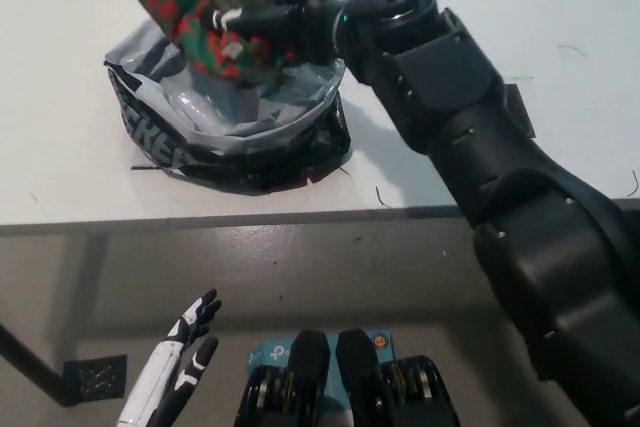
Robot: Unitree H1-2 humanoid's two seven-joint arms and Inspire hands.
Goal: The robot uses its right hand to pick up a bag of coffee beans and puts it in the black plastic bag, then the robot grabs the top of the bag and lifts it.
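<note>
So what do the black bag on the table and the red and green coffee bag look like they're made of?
The black plastic bag looks like thin glossy plastic film: it crumples, its grey lining shines, and white lettering is printed outside. The coffee bean bag, held over it in the right hand, looks like soft matte printed paper or fabric; which one can't be told. The left hand rests below the table edge.

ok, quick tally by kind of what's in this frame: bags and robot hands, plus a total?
Coffee bean bags: 1, red and green patterned coffee bean bag, held over the plastic bag
Plastic bags: 1, black plastic bag, open on the white table
Robot hands: 2, black right hand on the coffee bag, white left hand resting low below the table edge
Total: 4
</note>
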